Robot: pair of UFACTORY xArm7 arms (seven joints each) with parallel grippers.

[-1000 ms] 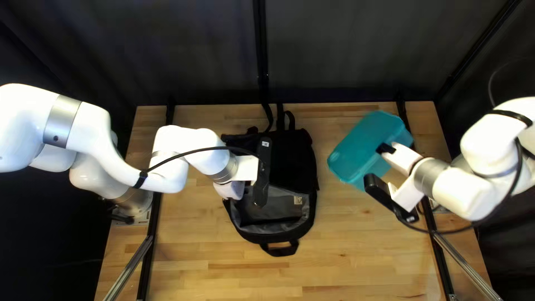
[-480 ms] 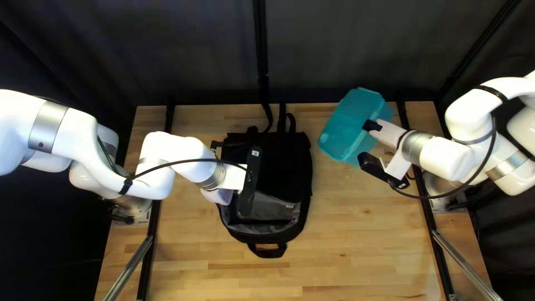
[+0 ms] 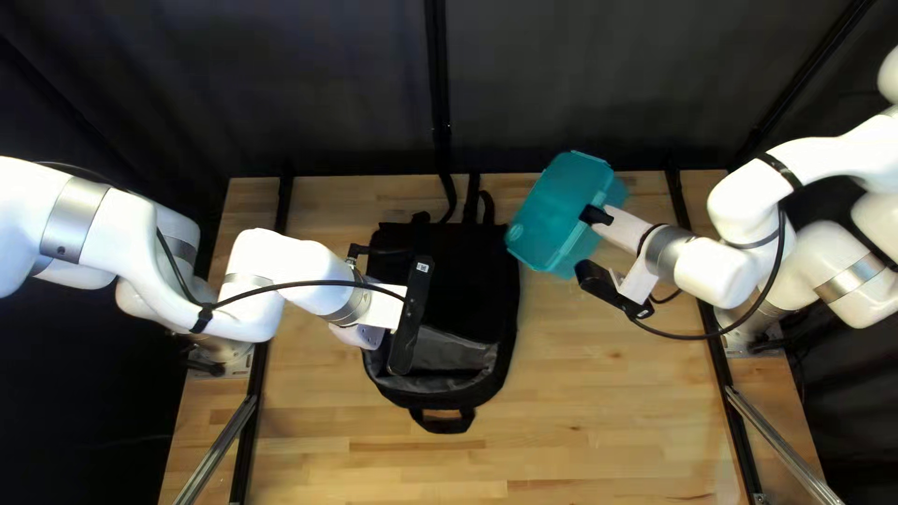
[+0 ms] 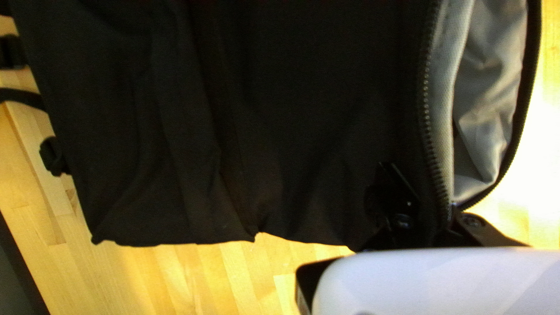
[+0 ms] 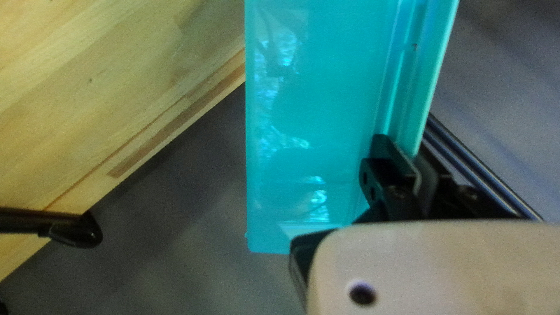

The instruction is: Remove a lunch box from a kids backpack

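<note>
"What's just changed?"

"The translucent teal plastic lunch box (image 3: 559, 210) has swung nearer the left gripper (image 4: 436, 219). The right gripper (image 5: 407, 154) is clamped on its rim, and the box stretches out ahead of those fingers, outside the black fabric backpack (image 3: 468, 271)."

"So it's out?"

"Out, yes, but seemingly held above the pale wooden table (image 3: 580, 402), so I'd call the removal nearly finished. Setting it down looks like what's left."

"And the other pincer?"

"The left one is closed on the backpack's zipped edge (image 4: 430, 122), with the grey lining (image 4: 487, 76) showing just beside it. The bag has slid a little with that gripper, away from the right one."

"Any worry?"

"The box is close to the bag's side now. I'd lower it clear of the straps, keep the rim pinched until it sits flat, then let the bag go gently."
</note>
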